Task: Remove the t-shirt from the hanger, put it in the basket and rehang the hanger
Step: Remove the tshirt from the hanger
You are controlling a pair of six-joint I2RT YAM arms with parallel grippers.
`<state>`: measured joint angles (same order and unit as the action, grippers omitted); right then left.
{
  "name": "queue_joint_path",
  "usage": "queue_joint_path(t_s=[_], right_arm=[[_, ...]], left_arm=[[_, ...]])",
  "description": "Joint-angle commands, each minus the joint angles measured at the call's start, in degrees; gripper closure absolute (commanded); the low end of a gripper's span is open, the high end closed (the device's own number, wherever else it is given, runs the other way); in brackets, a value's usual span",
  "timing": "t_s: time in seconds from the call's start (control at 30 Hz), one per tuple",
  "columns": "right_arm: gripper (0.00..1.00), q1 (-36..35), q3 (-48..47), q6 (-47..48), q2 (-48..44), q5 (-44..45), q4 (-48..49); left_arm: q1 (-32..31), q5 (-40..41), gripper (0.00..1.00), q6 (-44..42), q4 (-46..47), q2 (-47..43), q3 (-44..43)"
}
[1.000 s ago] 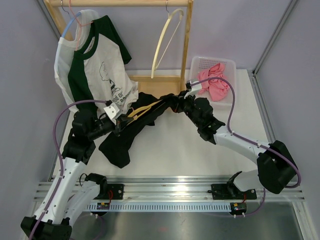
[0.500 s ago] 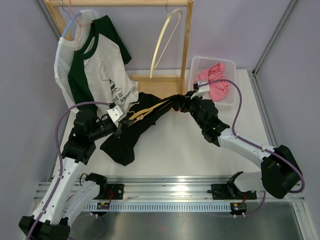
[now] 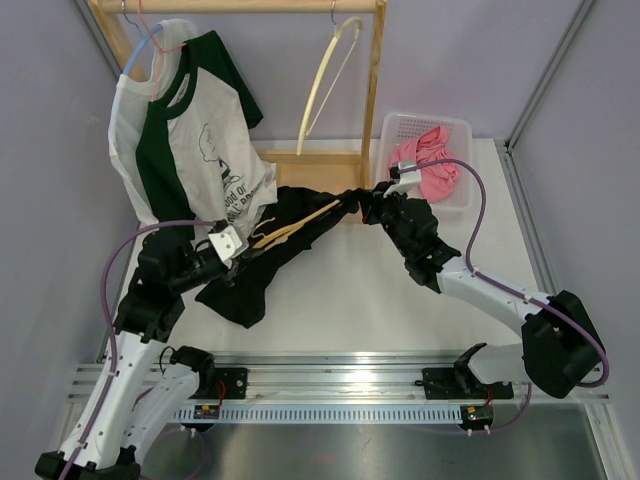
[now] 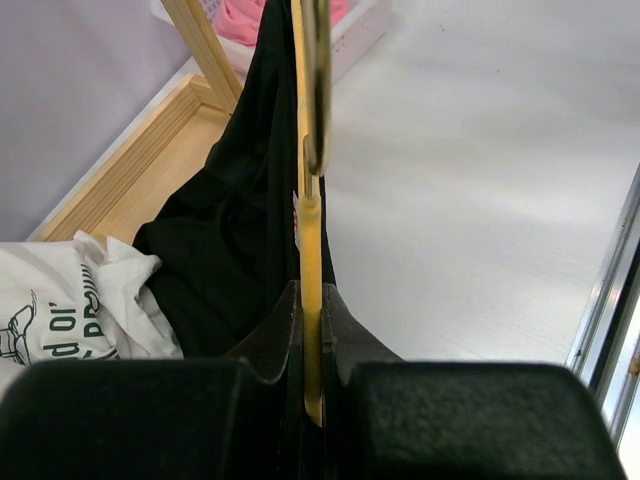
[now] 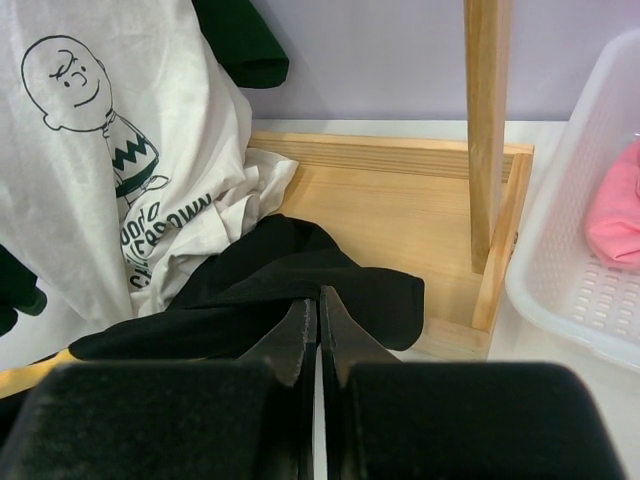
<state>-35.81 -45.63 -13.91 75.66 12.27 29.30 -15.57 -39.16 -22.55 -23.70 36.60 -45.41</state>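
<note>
The left gripper (image 3: 238, 257), pinched on the hanger (image 3: 300, 220), is drawn back while the black shirt (image 3: 245, 290), stretched over the bench (image 3: 350, 290), is held nipped in the right gripper (image 3: 363, 205), so more hanger is bared than a second ago.

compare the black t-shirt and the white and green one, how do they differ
The black t-shirt is plain; the white and green t-shirt carries a cartoon print. The black t-shirt is stretched low between the left tool, shut on its wooden hanger, and the right tool; the white and green t-shirt hangs from the rack. Both have a hanger inside.
</note>
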Motion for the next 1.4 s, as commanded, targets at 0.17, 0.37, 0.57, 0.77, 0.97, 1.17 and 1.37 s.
queue_joint_path(t_s=[0.17,0.37,0.57,0.77,0.97,1.17,1.37], right_arm=[[1.0,4.1,-1.4,1.3,1.6,5.0,3.6],[1.0,4.1,-2.8,1.9,4.0,3.3,3.7],[1.0,4.1,-2.5,1.5,4.5,-0.8,5.9],[1.0,4.1,-1.6,1.8,3.6,-6.0,7.1],[1.0,4.1,-3.3,3.2,5.8,-6.6,5.3],[1.0,4.1,-3.3,3.2,5.8,-11.3,5.9],[1.0,4.1,-3.2,4.5,5.5,-14.4,5.8]], left_arm=[[0.2,-2.6,1.0,6.6,1.5,-5.3,-4.8],[0.2,1.4,1.0,13.2,3.7,-7.2,-7.5],[0.2,5.3,1.0,16.6,5.3,-6.5,-11.4],[0.2,9.1,1.0,19.2,8.2,-6.4,-12.4],[0.2,10.5,1.0,21.6,6.5,-6.0,-17.4],[0.2,11.7,1.0,24.2,8.4,-5.0,-19.6],[0.2,12.5,1.0,26.3,9.9,-4.8,-20.9]])
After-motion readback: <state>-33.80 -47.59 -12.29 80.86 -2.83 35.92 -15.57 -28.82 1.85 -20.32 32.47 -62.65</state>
